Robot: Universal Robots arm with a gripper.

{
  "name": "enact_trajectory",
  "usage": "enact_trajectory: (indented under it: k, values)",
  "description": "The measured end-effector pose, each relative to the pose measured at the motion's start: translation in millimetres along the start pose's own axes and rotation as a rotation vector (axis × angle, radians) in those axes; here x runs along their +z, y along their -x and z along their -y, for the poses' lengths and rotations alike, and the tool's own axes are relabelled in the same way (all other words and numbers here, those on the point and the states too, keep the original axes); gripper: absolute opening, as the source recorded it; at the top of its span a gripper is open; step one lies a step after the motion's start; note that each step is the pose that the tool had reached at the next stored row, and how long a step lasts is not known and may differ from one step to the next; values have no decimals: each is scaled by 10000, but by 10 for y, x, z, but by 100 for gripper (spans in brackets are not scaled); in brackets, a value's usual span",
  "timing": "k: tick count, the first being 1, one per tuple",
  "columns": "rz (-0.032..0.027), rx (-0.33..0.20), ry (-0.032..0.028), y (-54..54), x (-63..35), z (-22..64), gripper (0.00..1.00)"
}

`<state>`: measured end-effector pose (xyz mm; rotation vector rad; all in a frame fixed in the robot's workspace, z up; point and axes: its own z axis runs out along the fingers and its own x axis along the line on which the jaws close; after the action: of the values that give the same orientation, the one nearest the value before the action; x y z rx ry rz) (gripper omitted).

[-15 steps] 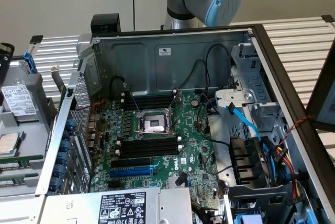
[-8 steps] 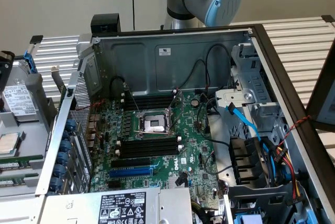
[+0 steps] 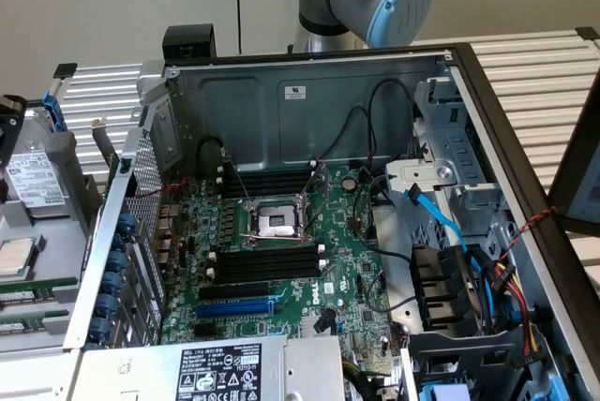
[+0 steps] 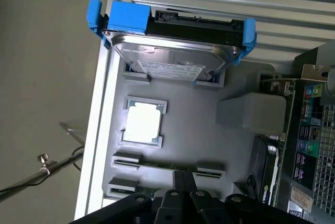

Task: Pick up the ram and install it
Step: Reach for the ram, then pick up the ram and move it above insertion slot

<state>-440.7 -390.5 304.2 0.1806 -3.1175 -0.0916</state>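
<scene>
Hovering over the grey tray (image 4: 193, 130), the claw (image 4: 183, 178) has its fingers pressed together with nothing between them. The ram (image 4: 166, 165) stands on edge in its holder near one edge of the tray, just beside the CPU (image 4: 142, 122), close under the claw's tips. The hard drive (image 4: 172, 56) sits at the tray's opposite edge.

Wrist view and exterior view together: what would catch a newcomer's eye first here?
In the exterior view, the open computer case stands out with its green motherboard lying bare, and the arm's blue-capped joint sits behind it. In the wrist view, the silver hard drive sits in its blue bracket on the grey tray. The pincer is nearest the ram, which stands on edge in that tray.
</scene>
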Motion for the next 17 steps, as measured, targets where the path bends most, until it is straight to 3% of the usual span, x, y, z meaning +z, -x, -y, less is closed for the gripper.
enact_trajectory:
  k: [9, 17]
  values:
    - [-14, -242, -3, -1, 0, 0, 11]
    - [-100, -1675, -31, -2, 6, 0, 11]
